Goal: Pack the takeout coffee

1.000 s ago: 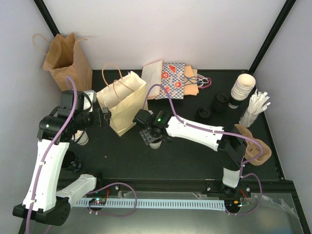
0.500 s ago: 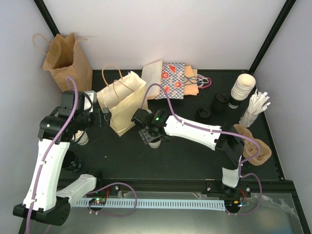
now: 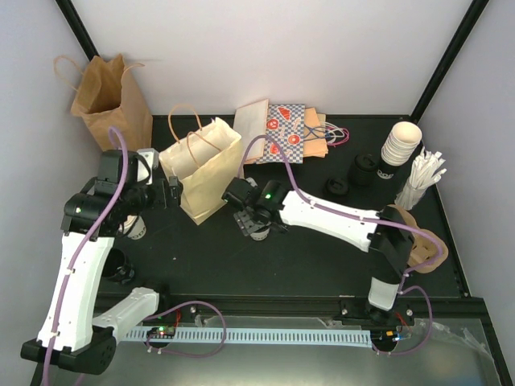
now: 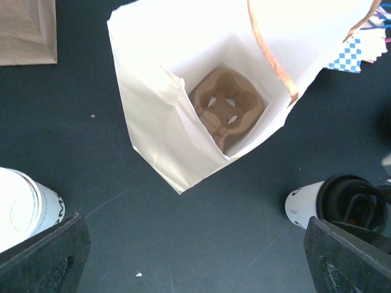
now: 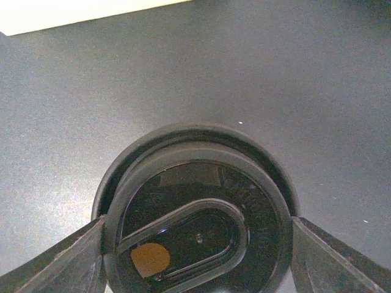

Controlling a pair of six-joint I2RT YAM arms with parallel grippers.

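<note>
Your right gripper (image 5: 195,247) looks clamped around the upright lidded coffee cup (image 4: 330,204) just right of the cream bag (image 3: 205,173), so its open mouth is up-left, while your left gripper (image 4: 195,259) hangs wide open.

Seen from above, the lidded cup (image 5: 198,226) is mostly hidden — the right gripper (image 3: 256,226) covers it.
</note>
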